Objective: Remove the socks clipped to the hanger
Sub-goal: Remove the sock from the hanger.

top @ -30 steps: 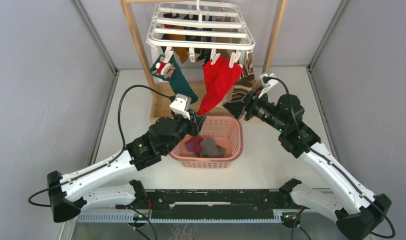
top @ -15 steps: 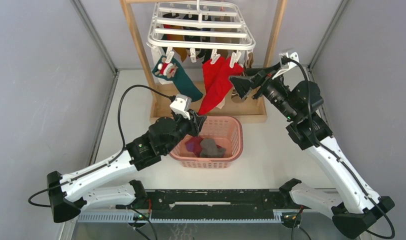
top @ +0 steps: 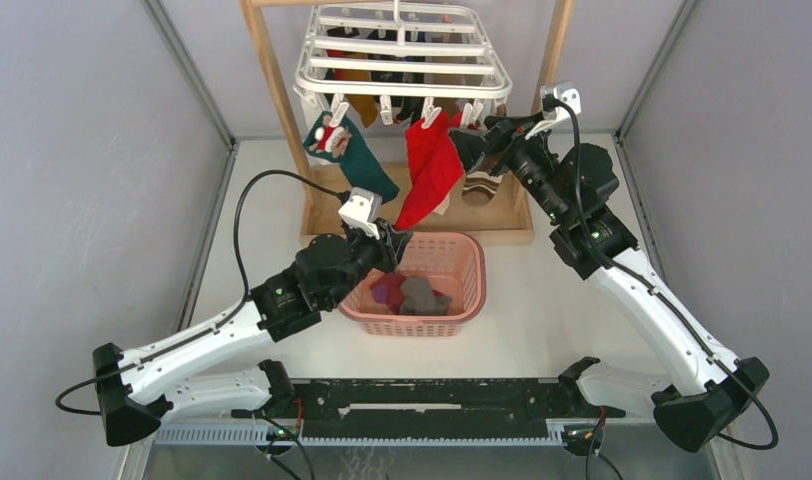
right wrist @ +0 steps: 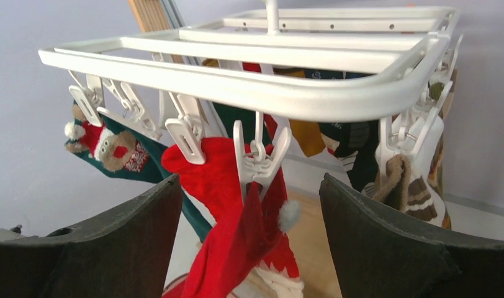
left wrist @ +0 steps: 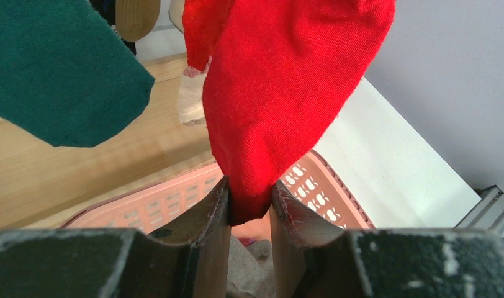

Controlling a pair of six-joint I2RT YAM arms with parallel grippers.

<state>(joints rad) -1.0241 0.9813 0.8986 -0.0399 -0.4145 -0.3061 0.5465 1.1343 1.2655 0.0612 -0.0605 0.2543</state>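
The white hanger hangs from the wooden rack with several socks clipped under it. A red sock dangles from a front clip. My left gripper is shut on its toe, just above the basket; the left wrist view shows the red sock pinched between my left gripper's jaws. My right gripper stands open at the hanger's front right. In its wrist view the right gripper brackets that clip without touching. A dark green sock hangs left, a brown-striped one right.
A pink basket sits under the hanger, with a grey sock and a magenta one inside. The wooden rack's posts and base board stand behind it. Grey walls close in both sides.
My right gripper has risen from beside the red sock's lower end to the hanger's front clips and opened wider. The left gripper has kept its hold on the red sock's toe.
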